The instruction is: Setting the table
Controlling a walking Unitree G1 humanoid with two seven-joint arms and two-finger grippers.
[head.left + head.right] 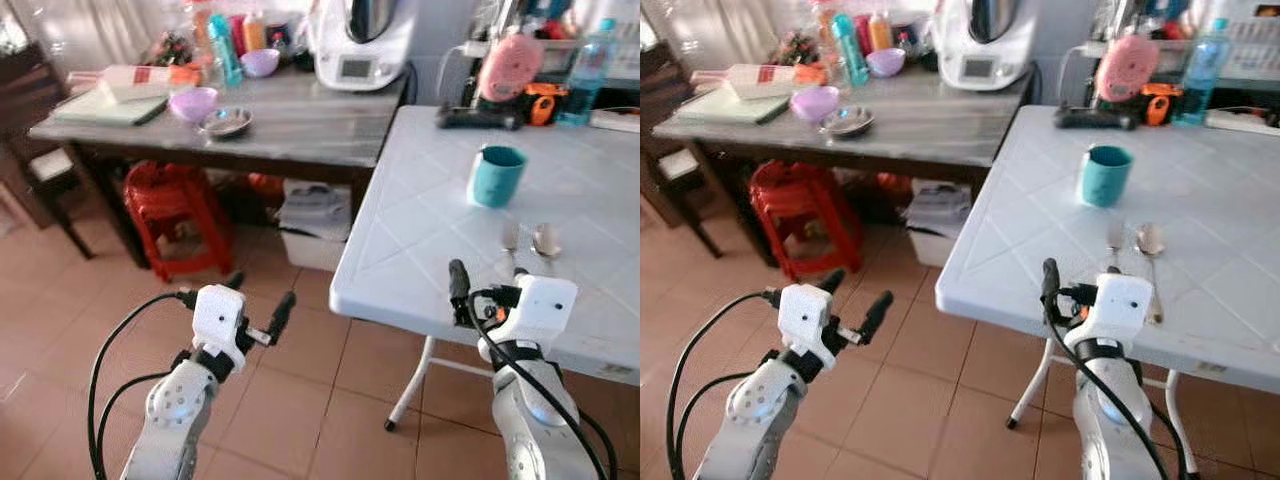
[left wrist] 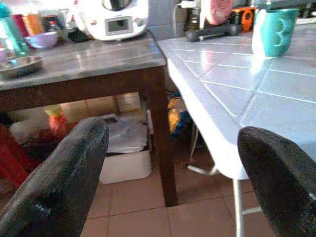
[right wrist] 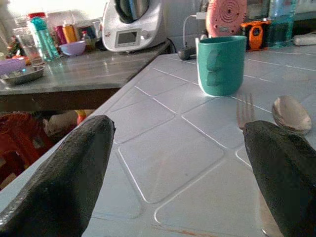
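On white table (image 1: 420,240): teal cup (image 1: 496,175), fork (image 1: 509,240), spoon (image 1: 546,240); handles partly hidden.

Both silver arms were raised forward from the lower edge of the head views, wrists level. The left gripper (image 1: 258,300) was held out in front of the body, its two black fingers (image 2: 59,182) spread wide apart. The right gripper (image 3: 177,173) was also extended forward, with its fingers (image 3: 64,168) likewise spread wide, gripping nothing.
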